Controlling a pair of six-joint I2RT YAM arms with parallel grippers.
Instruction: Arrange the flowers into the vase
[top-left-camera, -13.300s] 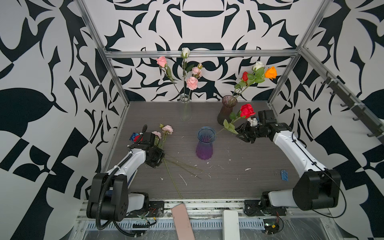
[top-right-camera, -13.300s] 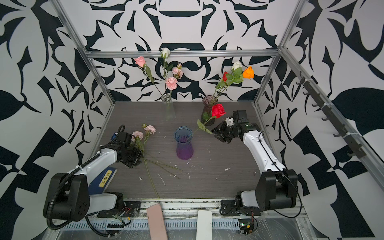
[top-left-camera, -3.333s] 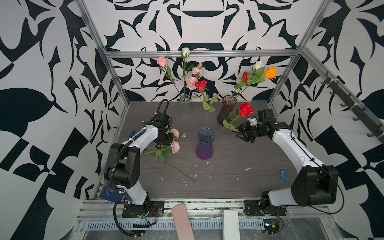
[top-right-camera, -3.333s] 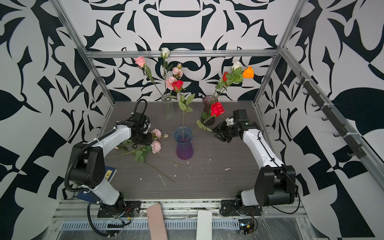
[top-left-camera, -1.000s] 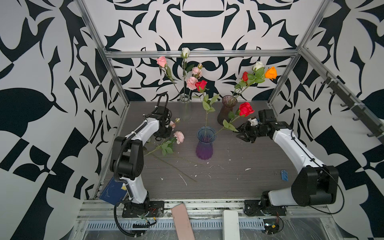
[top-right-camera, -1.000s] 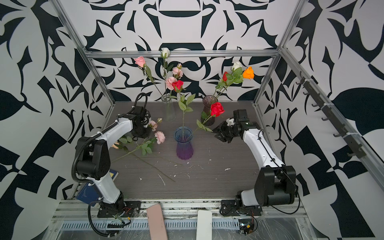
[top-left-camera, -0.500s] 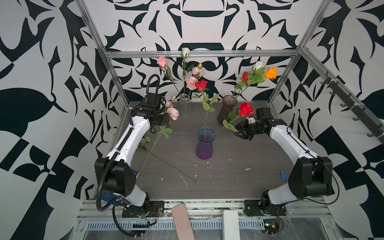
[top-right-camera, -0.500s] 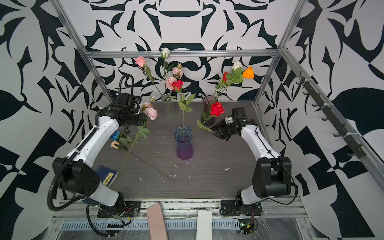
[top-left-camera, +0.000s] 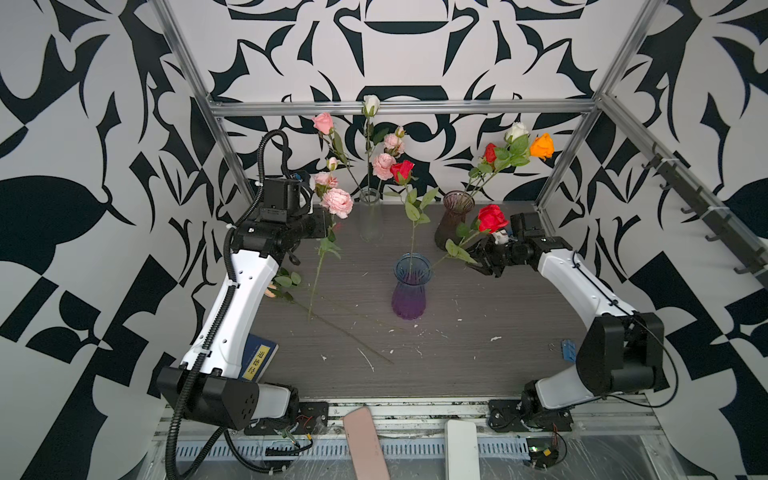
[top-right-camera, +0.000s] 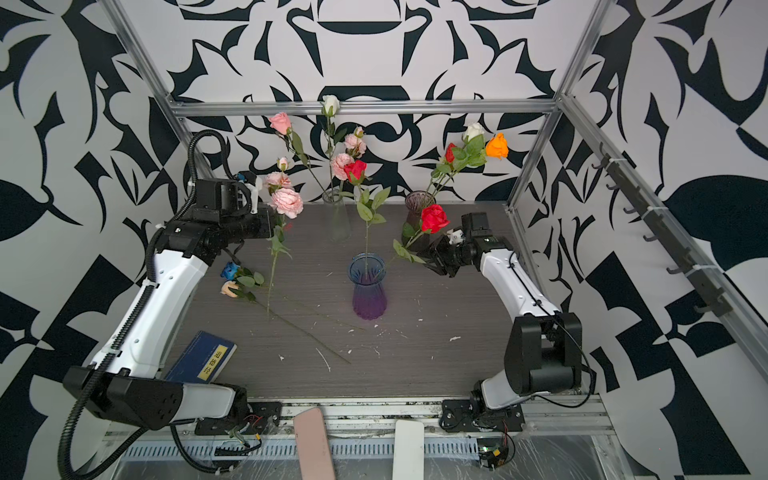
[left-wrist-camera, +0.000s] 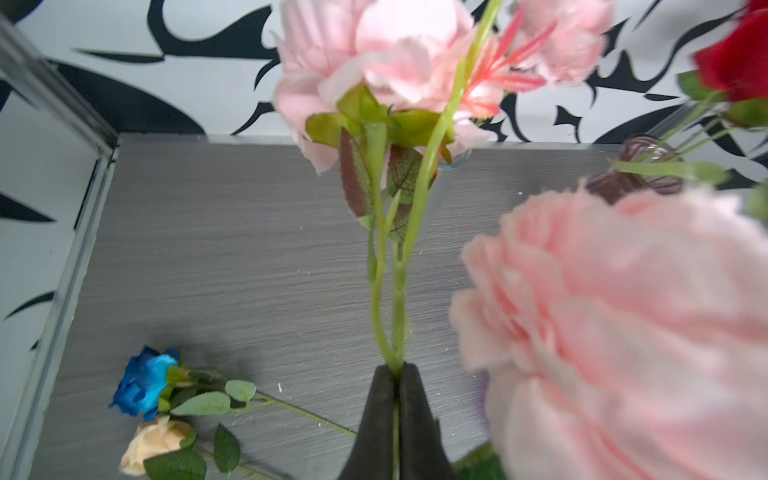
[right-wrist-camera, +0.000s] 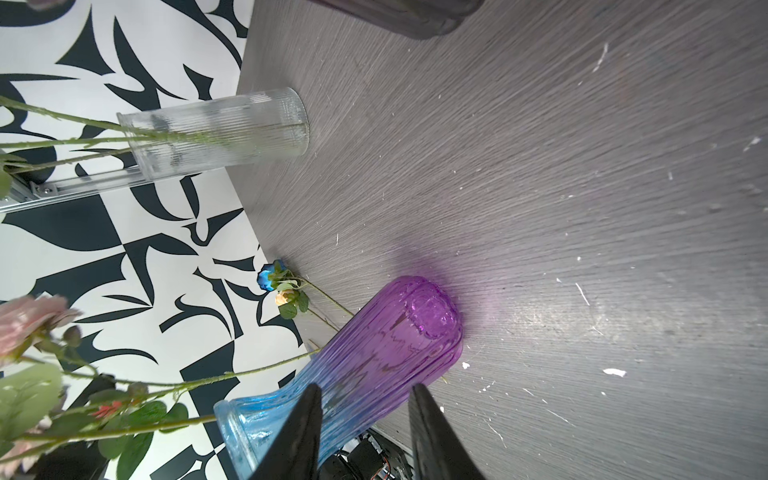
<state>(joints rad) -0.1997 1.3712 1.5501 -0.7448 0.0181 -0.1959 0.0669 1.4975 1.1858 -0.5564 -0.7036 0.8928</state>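
1. At the middle of the desk (top-left-camera: 457, 353) the blue vase (top-left-camera: 409, 295) stands upright with one tall red rose (top-left-camera: 402, 170) in it.
2. Left of it, over the back left part of the desk, the pink spray (top-left-camera: 336, 202) hangs upright, blooms on top; the left claw (left-wrist-camera: 395, 368) is clamped tight on its stem.
3. Its stem foot comes near the desk; whether it touches I cannot tell.
4. Right of the blue vase the right claw (right-wrist-camera: 365, 386) points at it, fingers apart with nothing between them.
5. A low red rose (top-left-camera: 492, 218) slants just by that claw, head above it, stem foot near the vase rim; what bears it I cannot tell.
6. By the left edge a blue rose (left-wrist-camera: 143, 382) and a cream rose (left-wrist-camera: 153, 440) lie side by side, their stems running toward the front middle.
7. At the back edge a clear vase (top-left-camera: 371, 220) holds pink and white blooms; near the back right corner a dark vase (top-left-camera: 446, 226) holds red, white and orange ones.
8. A book (top-right-camera: 203, 357) lies at the front left corner.
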